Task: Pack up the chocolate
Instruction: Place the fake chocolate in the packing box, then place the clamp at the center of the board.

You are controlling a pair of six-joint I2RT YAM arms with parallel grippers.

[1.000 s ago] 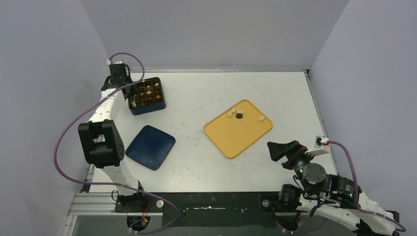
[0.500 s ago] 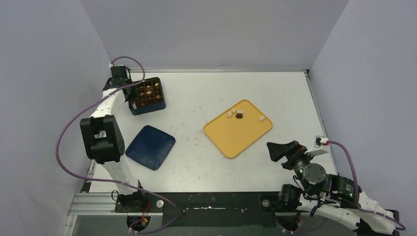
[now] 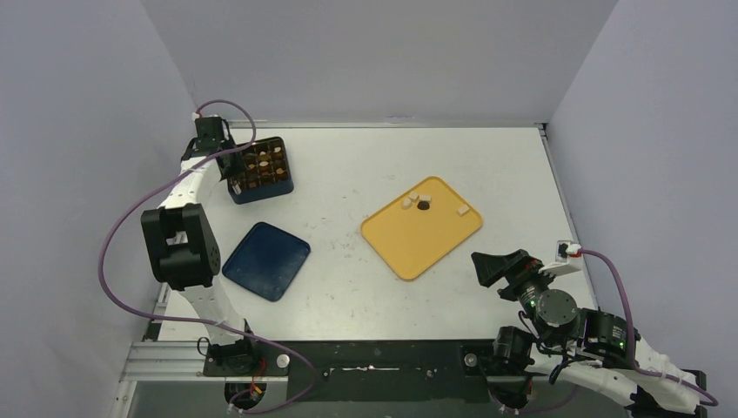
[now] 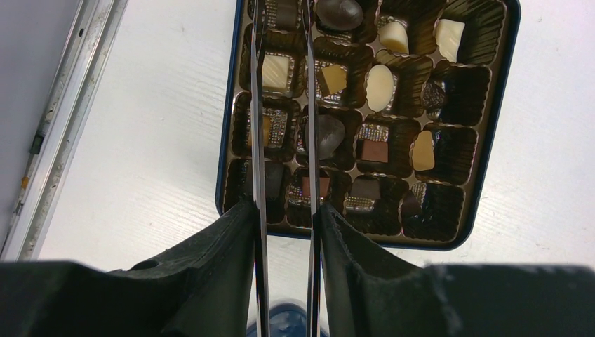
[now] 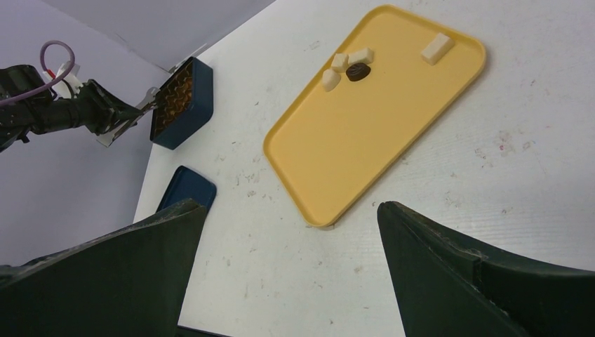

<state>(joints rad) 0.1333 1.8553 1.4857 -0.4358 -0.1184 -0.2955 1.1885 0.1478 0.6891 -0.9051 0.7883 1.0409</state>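
Observation:
Chocolate pieces (image 4: 381, 78) in dark, brown and cream fill the cups of a dark blue box (image 3: 259, 170) at the back left. My left gripper (image 4: 284, 210) is shut on long metal tongs (image 4: 257, 105), whose blades stand a little apart over the box's (image 4: 491, 175) left columns; their tips run out of view. On the yellow tray (image 3: 418, 239) lie one dark chocolate (image 3: 424, 205) and cream ones (image 3: 406, 203), also visible from the right wrist (image 5: 358, 71). My right gripper (image 5: 291, 206) is open and empty, near the table's front right (image 3: 496, 264).
The box's blue lid (image 3: 266, 260) lies flat on the white table in front of the box. A metal rail (image 4: 56, 140) runs along the table's left edge, close to the box. Walls enclose the table on the left, back and right.
The left wrist shifted slightly beside the box, and the tongs' blades have spread a little. The right arm has not moved.

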